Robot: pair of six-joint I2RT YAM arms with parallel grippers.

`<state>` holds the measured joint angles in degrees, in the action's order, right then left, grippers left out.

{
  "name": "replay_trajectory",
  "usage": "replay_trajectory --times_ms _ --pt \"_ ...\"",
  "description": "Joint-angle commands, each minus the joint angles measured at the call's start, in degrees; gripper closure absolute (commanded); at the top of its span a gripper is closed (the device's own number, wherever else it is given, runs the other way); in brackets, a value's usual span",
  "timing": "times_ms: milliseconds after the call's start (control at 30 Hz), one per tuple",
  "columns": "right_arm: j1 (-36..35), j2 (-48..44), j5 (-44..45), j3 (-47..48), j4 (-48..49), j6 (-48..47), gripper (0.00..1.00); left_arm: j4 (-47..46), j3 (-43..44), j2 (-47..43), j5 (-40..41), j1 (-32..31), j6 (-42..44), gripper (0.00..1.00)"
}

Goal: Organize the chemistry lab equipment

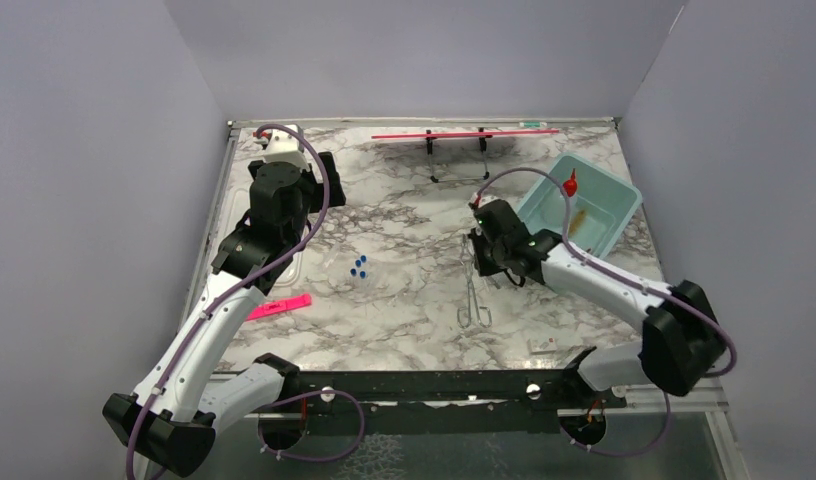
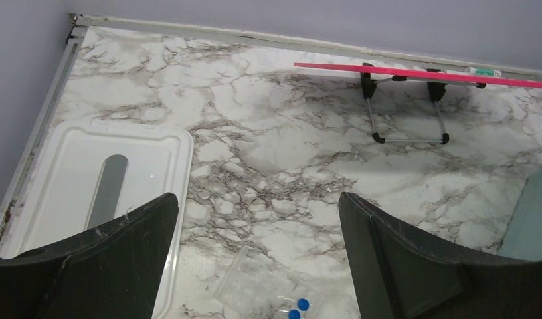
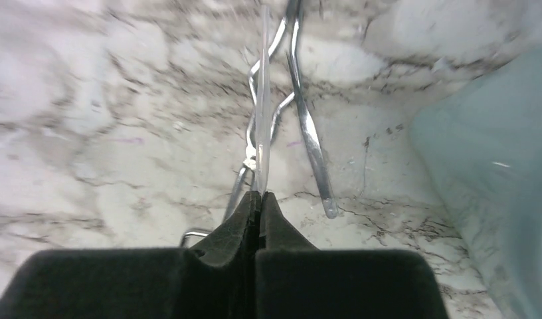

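My right gripper (image 3: 260, 196) is shut on a thin clear rod (image 3: 263, 100) and holds it just above the metal forceps (image 3: 301, 100), which lie on the marble table. In the top view this gripper (image 1: 476, 255) is over the forceps' (image 1: 474, 300) far end, left of the teal bin (image 1: 609, 205). The bin holds the red-nozzle squeeze bottle (image 1: 571, 183) and the tan brush (image 1: 578, 222). Blue-capped tubes (image 1: 359, 268) lie mid-table in a clear bag (image 2: 255, 286). My left gripper (image 2: 255, 206) is open and empty, raised at the back left (image 1: 319, 185). A green-handled tool (image 1: 534, 125) lies by the back wall.
A long red rod on a black stand (image 1: 464, 133) stands at the back. A white lid (image 2: 89, 179) lies at the left edge under my left arm. A flat pink strip (image 1: 279, 305) lies front left. The teal bin's wall (image 3: 487, 166) is close on my right gripper's right.
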<state>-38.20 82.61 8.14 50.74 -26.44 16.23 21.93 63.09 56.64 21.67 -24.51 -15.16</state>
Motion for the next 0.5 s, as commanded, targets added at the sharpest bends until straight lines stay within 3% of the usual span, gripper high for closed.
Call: replay_trajectory --times_ms 0,233,467 --pt "-0.3 -11.0 2.31 2.64 4.92 1.56 0.99 -1.35 1.16 -1.2 0.43 -0.36 0.2 0.06" --pt "-0.3 -23.33 16.78 3.36 9.06 5.98 0.99 -1.16 1.16 -1.32 0.52 -0.36 0.19 0.06" --pt "-0.24 -23.56 35.39 8.73 0.46 12.32 0.99 -1.18 1.07 -1.21 0.17 -0.36 -0.05 0.06"
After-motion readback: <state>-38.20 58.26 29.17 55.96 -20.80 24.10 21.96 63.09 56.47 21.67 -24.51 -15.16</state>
